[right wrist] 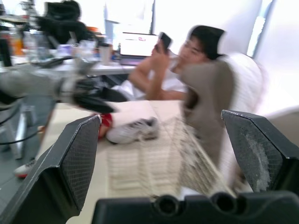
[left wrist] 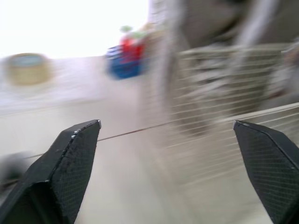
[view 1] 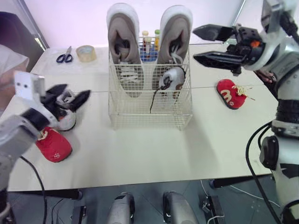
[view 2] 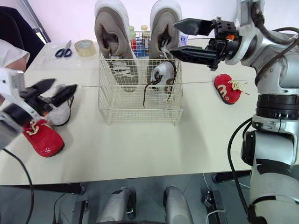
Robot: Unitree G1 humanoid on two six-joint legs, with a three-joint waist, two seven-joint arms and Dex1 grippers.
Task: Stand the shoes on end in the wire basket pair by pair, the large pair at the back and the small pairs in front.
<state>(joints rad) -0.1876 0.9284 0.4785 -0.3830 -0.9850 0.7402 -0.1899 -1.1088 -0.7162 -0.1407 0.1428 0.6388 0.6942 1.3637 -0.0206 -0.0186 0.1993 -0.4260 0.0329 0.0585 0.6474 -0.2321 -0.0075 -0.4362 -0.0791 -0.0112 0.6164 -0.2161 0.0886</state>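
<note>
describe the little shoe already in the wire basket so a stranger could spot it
Find the white wire basket in the middle of the pale table. Two large taupe shoes stand on end at its back; in front of the one on the robot's right stands a small silver-grey sneaker. It is the basket's only small shoe, with a black lace trailing down.

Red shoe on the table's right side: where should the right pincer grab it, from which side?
Mid-body of the red shoe, from above with the open right pincer. It seems to lie on its side, logo up, with bare table around it, so the pincer can span its short width; steer clear of the loose laces.
</note>
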